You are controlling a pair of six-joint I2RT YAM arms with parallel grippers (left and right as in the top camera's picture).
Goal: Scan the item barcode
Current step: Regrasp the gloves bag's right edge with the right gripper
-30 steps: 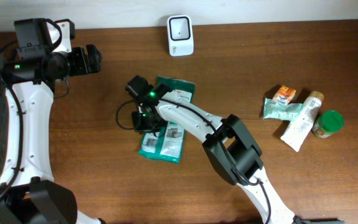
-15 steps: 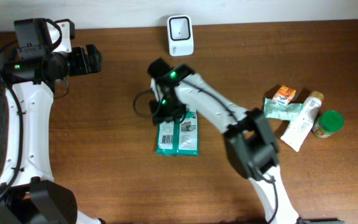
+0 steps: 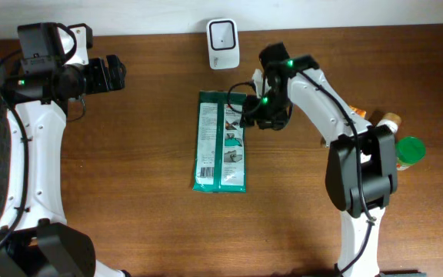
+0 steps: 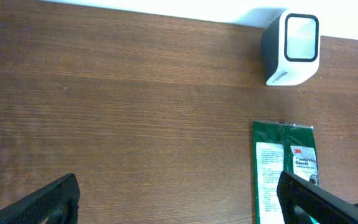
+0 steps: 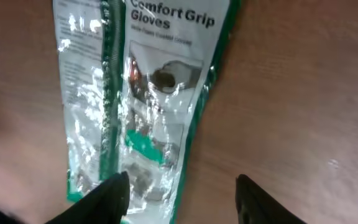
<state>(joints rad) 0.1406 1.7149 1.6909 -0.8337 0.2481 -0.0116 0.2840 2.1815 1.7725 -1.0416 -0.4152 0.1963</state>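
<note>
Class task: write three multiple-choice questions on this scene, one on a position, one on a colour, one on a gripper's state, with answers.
1. Where is the scanner relative to the glove packet? A) on it B) past its short end, apart C) under it
2. The packet's main colour? A) red B) green C) blue
3. The left gripper is: A) shut on the packet B) shut on the scanner C) open, empty
Answers: 1B, bare wood separates them overhead; 2B, green edges show; 3C, its fingers stand wide apart.
</note>
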